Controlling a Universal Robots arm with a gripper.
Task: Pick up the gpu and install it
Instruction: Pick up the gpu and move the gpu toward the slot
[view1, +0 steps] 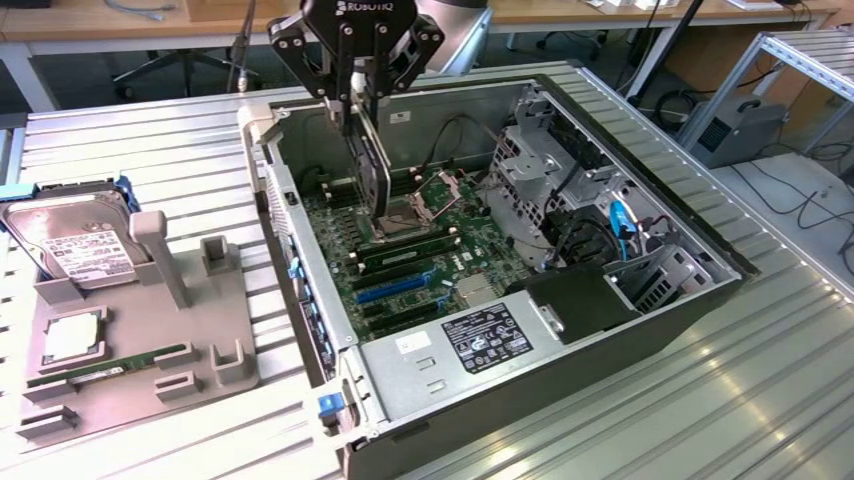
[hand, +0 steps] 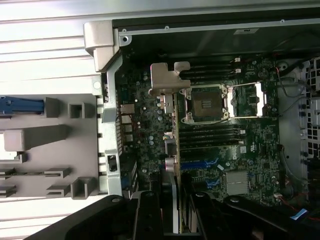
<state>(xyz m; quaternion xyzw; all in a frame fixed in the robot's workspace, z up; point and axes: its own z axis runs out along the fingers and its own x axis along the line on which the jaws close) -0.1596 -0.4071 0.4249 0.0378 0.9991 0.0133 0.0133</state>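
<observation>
- Above the open case (view1: 284, 250), the jaws are clamped on the upper edge of the gpu (view1: 376, 165).
- The gpu hangs on edge with its long side roughly level. Its silver bracket (hand: 167, 80) is at the end toward the case's far wall.
- In the exterior view the end nearer the camera sits in front of the CPU socket (hand: 206, 102) on the motherboard (view1: 467, 225). I cannot tell whether it touches the board.
- In the wrist view the card shows edge-on, and the bracket's bent tab lies just beside the socket.
- 1 blue slot (view1: 394, 285) lies on the board, apart from the card and nearer the labelled box (view1: 487, 338).
- The case lies on its side on a slatted metal surface (view1: 147, 140).
- At the exterior view's left a grey holder (view1: 174, 330) stands on the same surface, well apart from the jaws.
- The holder carries 1 hard drive (view1: 74, 245) leaning at its far end, 1 square chip (view1: 74, 340) and 1 green RAM stick (view1: 120, 362).
</observation>
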